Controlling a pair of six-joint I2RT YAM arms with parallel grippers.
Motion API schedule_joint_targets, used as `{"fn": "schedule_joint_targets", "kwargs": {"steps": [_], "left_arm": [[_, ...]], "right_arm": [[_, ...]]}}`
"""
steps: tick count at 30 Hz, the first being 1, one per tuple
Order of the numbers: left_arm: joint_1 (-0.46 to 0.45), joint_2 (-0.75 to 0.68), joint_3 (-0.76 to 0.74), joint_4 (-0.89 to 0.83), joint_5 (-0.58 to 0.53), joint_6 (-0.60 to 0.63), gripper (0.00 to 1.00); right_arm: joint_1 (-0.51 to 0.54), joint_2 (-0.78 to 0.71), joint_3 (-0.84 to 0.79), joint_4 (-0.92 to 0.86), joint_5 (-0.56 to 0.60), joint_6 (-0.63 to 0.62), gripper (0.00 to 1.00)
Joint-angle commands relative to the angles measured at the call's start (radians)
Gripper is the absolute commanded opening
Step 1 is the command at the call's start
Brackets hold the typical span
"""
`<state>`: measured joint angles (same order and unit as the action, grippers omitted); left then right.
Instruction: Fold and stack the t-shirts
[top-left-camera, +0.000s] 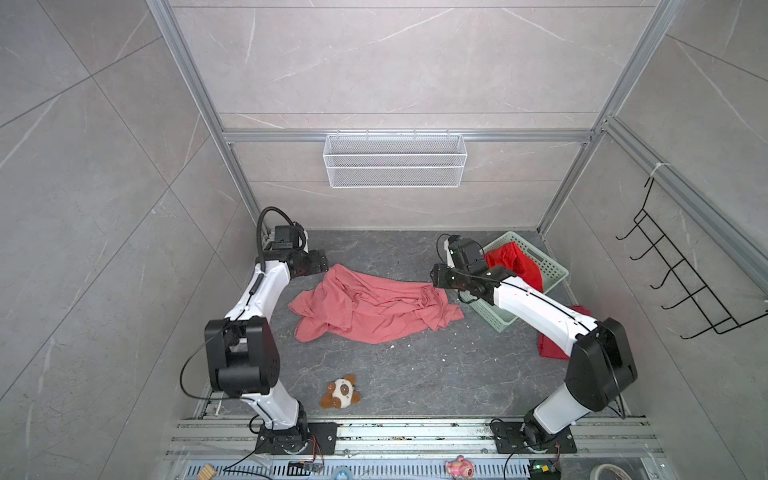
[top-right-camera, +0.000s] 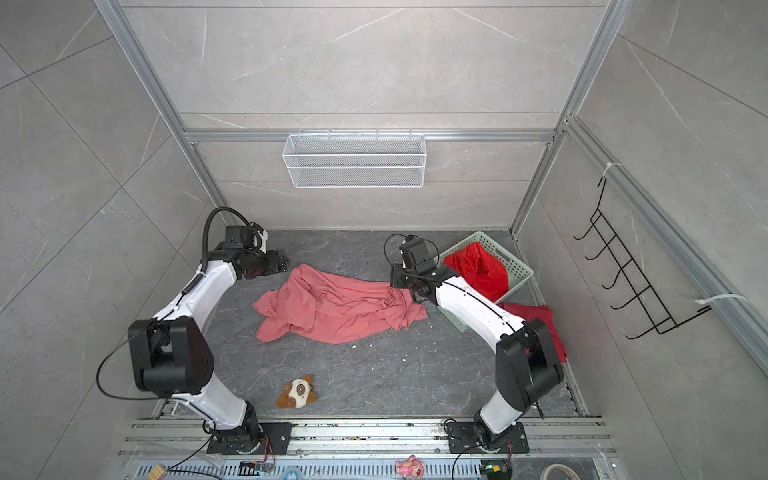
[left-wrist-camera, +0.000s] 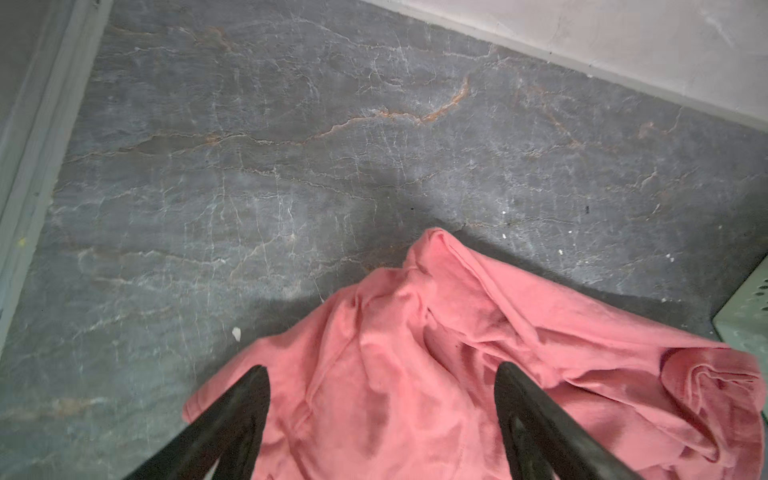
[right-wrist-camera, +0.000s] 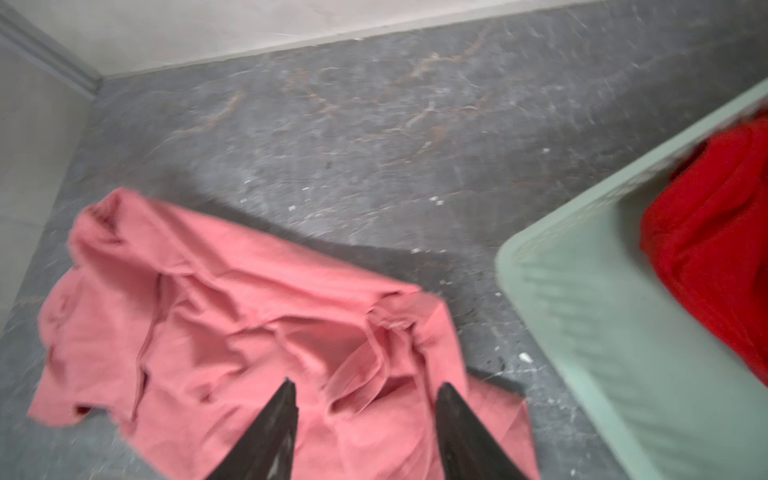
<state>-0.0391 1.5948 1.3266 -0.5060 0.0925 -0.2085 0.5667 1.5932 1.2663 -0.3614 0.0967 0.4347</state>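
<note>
Where my left gripper (left-wrist-camera: 382, 370) hangs: left of centre in both top views, at the upper-left tip of the salmon-pink t-shirt (top-left-camera: 374, 307). My fingers (left-wrist-camera: 241, 407) are spread wide, with nothing between them.
My right gripper (right-wrist-camera: 368, 384): right of centre in both top views, over the right end of the same shirt. The fingers are parted less widely than the left pair and pinch nothing.
Lie of the salmon-pink t-shirt: crumpled and unfolded across the middle of the dark grey marbled floor (top-left-camera: 415, 365), reaching from one gripper to the other.
Place of the scarlet t-shirt (top-left-camera: 513, 262): bunched inside the pale green basket (top-left-camera: 555, 266), right of centre and heaped above its rim.
Place of the dark crimson t-shirt (top-right-camera: 540, 313): on the floor at the right, just below the basket in the frame. My right arm hides part of it, so I cannot tell whether it is folded.
Set of the pale green basket: slotted plastic, turned at an angle. Its lower-left corner is just beside the pink shirt's right end, and I cannot tell whether they touch.
Spot of the plush toy (top-left-camera: 341, 390): brown and white, lower centre, well apart from every shirt.
Mount of the white wire basket (top-left-camera: 395, 160): hung on the back rail, upper centre.
</note>
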Motion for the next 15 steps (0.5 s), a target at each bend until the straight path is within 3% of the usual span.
{"fn": "schedule_joint_targets", "kwargs": {"steps": [1,4,8,11,15], "left_arm": [[-0.084,-0.123,-0.107,0.021,-0.088,-0.194,0.86],[-0.135,-0.226,-0.271,0.049,-0.050,-0.335,0.82],[-0.258,-0.328,-0.442,0.062,-0.145,-0.489,0.76],[-0.342,-0.332,-0.533,0.122,-0.175,-0.589,0.71],[-0.418,-0.273,-0.551,0.167,-0.243,-0.622,0.68]], "right_arm": [[0.069,-0.042,-0.060,-0.021,0.125,0.035,0.58],[0.083,-0.061,-0.122,0.034,0.120,0.089,0.60],[0.088,-0.036,-0.151,0.076,0.088,0.119,0.59],[0.095,0.003,-0.152,0.116,0.062,0.117,0.59],[0.106,0.043,-0.145,0.146,0.058,0.107,0.59]]}}
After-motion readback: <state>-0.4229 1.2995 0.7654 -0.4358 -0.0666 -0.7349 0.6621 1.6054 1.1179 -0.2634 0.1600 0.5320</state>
